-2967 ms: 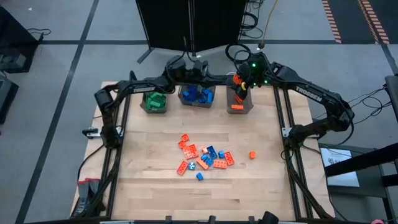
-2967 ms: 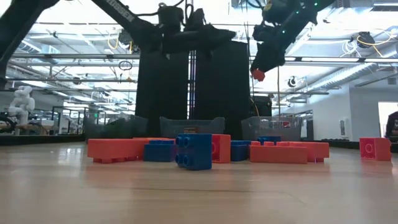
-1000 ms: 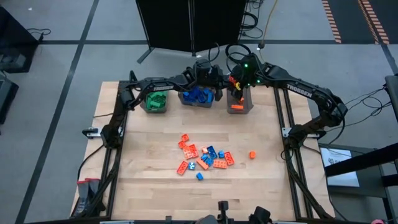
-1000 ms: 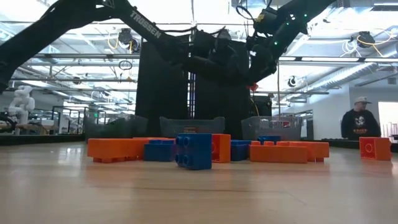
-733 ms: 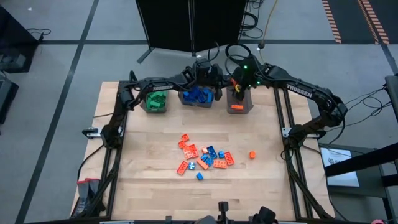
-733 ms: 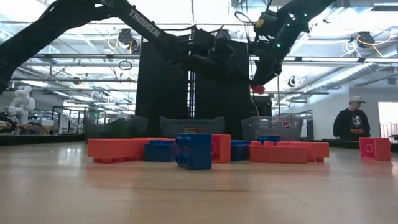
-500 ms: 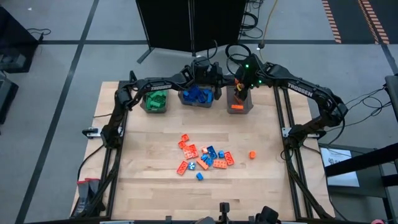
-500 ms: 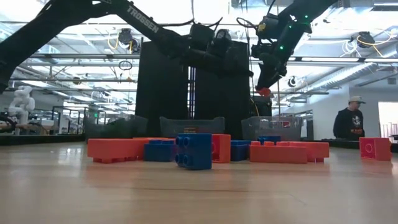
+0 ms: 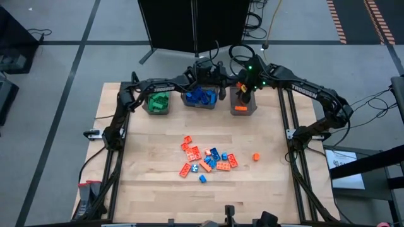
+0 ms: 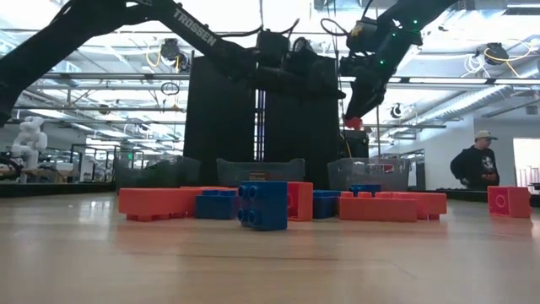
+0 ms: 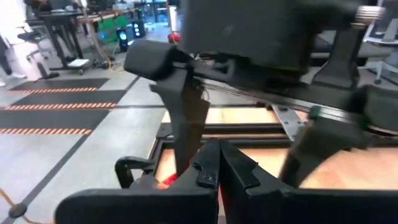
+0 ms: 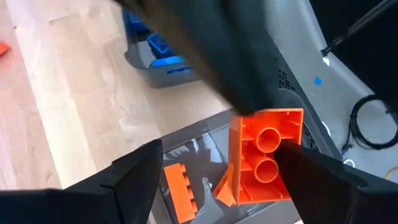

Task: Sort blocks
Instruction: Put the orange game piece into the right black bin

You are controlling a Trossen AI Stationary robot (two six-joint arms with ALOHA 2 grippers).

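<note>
My right gripper (image 12: 221, 146) hangs open over the right-hand bin (image 9: 242, 107), which holds orange blocks. An orange block (image 12: 264, 155) sits at one of its fingers, underside toward the camera, and shows as a red spot (image 10: 355, 123) below the fingers in the low view. My left gripper (image 11: 217, 165) is shut and reaches level past the blue-filled middle bin (image 9: 201, 96), its tip close beside the right gripper (image 9: 242, 88). A pile of orange and blue blocks (image 9: 207, 159) lies mid-table. A green-filled bin (image 9: 157, 102) stands at the left. My right gripper has the orange block against the inner side of one finger (image 12: 311, 171), at the block's edge (image 12: 292, 134). The other finger (image 12: 140, 174) stands clear of it. The block hangs above the bin, tilted on end. My left gripper: I cannot tell whether its tip touches the block's upper edge.
One orange block (image 9: 256, 156) lies alone toward the table's right. The three bins line the far edge. Bare wood surrounds the pile. A person (image 10: 477, 165) stands in the room beyond the table.
My right gripper has tipped more steeply downward over the right-hand bin, and the orange block at its finger has swung with it a little toward the table's right. Its fingers have stayed equally wide. My left gripper has tilted downward beside it.
</note>
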